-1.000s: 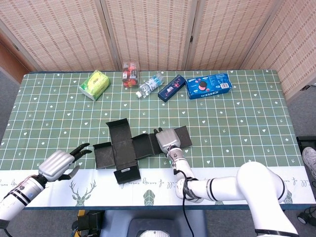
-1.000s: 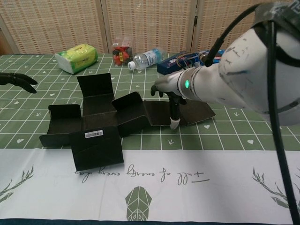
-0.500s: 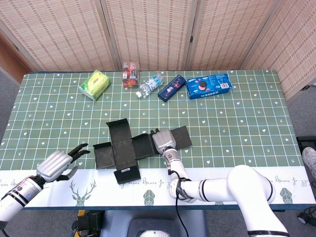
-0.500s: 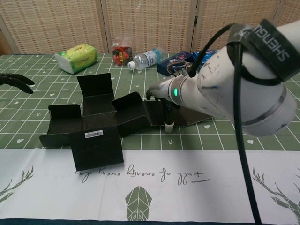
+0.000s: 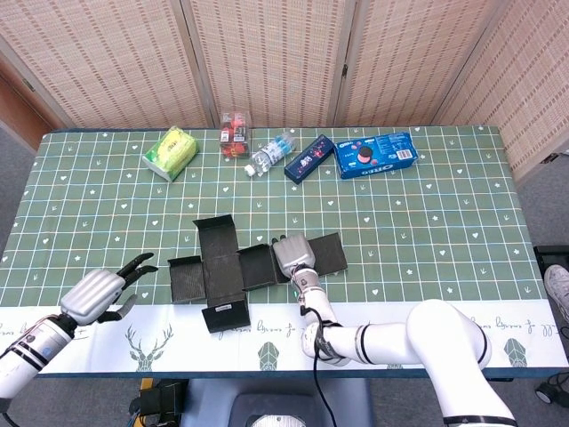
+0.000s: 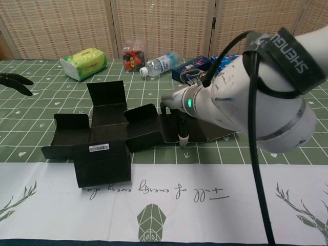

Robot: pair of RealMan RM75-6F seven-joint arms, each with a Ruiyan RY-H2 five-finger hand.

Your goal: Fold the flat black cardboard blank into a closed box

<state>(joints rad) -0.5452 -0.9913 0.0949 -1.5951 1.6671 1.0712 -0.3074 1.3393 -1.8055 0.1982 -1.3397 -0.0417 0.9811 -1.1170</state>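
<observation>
The black cardboard blank (image 5: 233,269) is laid mostly flat on the green tablecloth (image 5: 427,205), just ahead of the white deer-print strip (image 6: 205,195). Only a few flaps are raised slightly; no walls are set up and nothing is closed, so nearly all folding is judged outstanding. The right hand (image 5: 292,256) is placed palm-down on the blank's right-hand panel, one fingertip (image 6: 182,137) seen touching at the panel edge; the panel is gripped between thumb and fingers. The left hand (image 5: 100,292) is held well left of the blank, fingers spread, empty.
</observation>
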